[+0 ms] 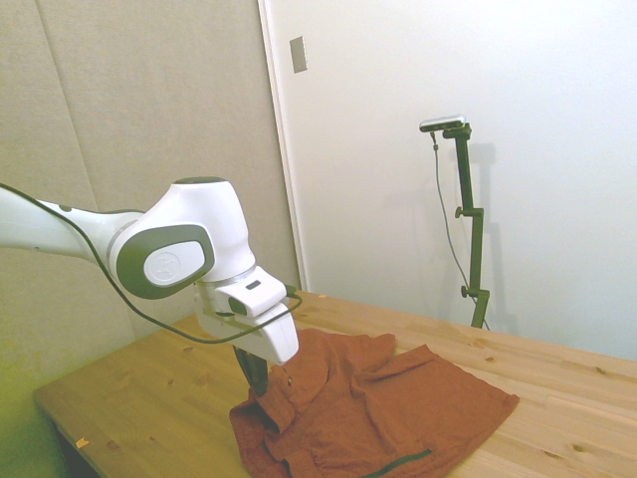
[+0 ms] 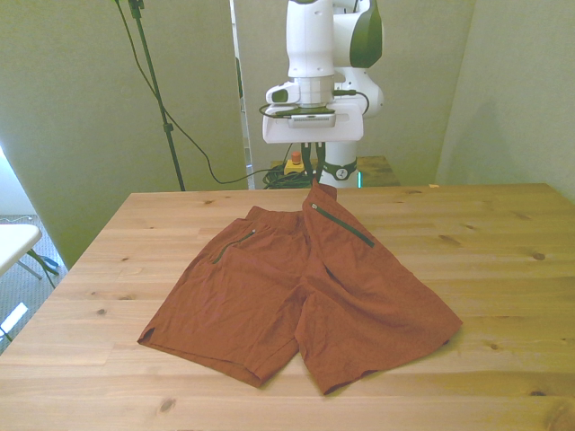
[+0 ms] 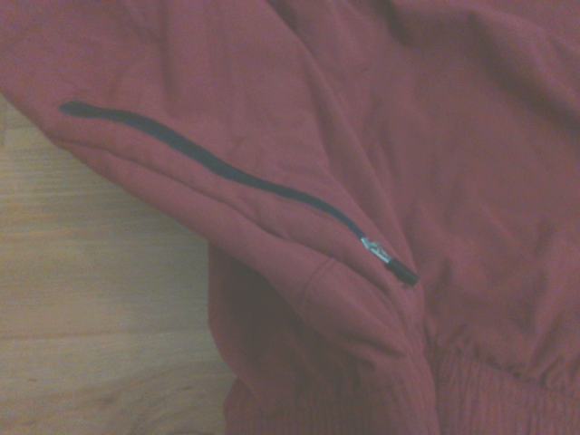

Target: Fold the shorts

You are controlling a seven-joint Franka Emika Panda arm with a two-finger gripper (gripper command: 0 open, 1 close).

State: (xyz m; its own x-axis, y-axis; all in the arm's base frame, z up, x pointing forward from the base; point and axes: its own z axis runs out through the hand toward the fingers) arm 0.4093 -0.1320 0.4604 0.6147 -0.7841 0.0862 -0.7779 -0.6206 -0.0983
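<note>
1. The gripper is pinched shut on the waistband corner of the shorts, lifting it into a peak.
2. The rest of the shorts lies spread on the wooden table, legs toward the near edge.
3. The wrist view shows a dark zipper line on the raised fabric.

Rust-red shorts, dark zipper line running across, apparently bunched over the wooden table.
</note>
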